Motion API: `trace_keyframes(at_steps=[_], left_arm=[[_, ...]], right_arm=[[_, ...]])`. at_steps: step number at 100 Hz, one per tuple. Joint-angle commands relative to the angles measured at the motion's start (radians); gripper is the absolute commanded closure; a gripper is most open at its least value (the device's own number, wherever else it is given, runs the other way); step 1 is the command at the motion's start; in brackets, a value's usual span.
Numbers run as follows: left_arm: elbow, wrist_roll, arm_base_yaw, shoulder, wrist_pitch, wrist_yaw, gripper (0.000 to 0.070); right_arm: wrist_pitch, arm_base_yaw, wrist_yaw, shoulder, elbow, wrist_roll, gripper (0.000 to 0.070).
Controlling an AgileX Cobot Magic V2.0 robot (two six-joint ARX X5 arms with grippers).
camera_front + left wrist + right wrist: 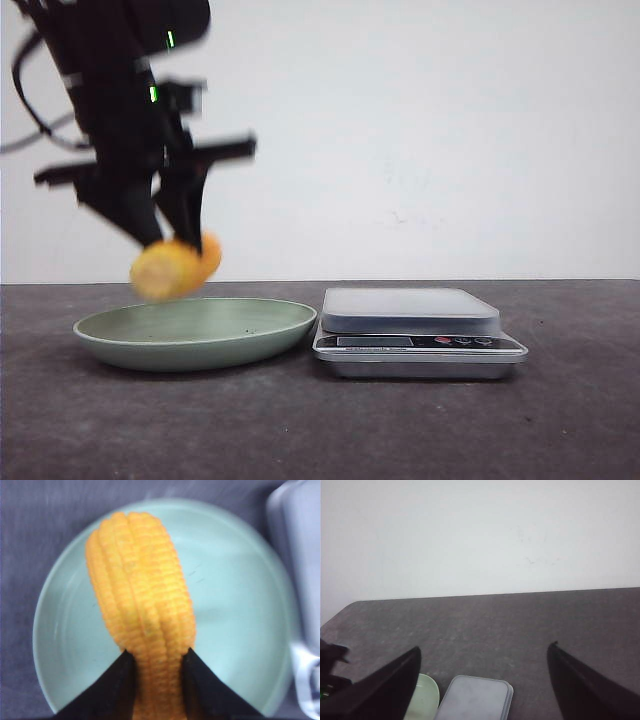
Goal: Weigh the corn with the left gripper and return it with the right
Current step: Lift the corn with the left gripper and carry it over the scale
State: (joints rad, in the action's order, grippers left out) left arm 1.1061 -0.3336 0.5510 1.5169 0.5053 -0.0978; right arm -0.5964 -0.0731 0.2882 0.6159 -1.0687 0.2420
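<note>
Holding the corn [176, 268] clear above the green plate [255, 338], your left claw [168, 240] has its two black fingers [112, 690] pinched around the middle of the cob, so that the ribbed length sticks out on both sides of the grip. That hold looks sensible for weighing: with the fingers around the middle, the cob can be lowered onto the scale [410, 312] and the claw drawn off without pressing on the platform itself. In the left wrist view the cob covers the middle of the plate, with the pale edge of the scale just at the side, which tells you the corn is not yet over the platform. It floats in air, touching neither plate nor scale.

The scale sits just beside the plate on the desk [560, 420], so the carry you need is short and sideways, toward the robot's right. Judging by the blur on the left arm in the front view, it is in motion, though you cannot tell which way from this alone.

Your right claw [482, 680] waits with its fingers spread wide and nothing between them, looking out across the desk, with the scale and a sliver of the plate at the bottom of its view. It is well placed for the return step once the weight is read. Watch the pinch: a rounded cob held around its middle could pivot or slip.
</note>
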Motion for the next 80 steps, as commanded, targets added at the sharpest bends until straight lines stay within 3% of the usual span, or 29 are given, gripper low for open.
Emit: trace_keyframes(at_steps=[1,19,44,80], left_arm=[[0.022,0.003,0.021,-0.024,0.002,0.018,0.0699],[0.087,-0.035,0.101,-0.098,0.007,0.118,0.0696],[0.304,-0.069,0.265,-0.018,-0.027,0.066,0.0695],[0.490,-0.107,0.299,0.277,-0.055,0.014,0.0696]], right_arm=[[0.003,-0.004,0.000,0.003,-0.019,-0.007,0.0190],[-0.004,-0.004,0.000,0.003,-0.019,-0.007,0.0190],[-0.003,-0.004,0.000,0.003,-0.019,-0.007,0.0190],[-0.011,-0.004,0.000,0.003,-0.019,-0.007,0.0190]])
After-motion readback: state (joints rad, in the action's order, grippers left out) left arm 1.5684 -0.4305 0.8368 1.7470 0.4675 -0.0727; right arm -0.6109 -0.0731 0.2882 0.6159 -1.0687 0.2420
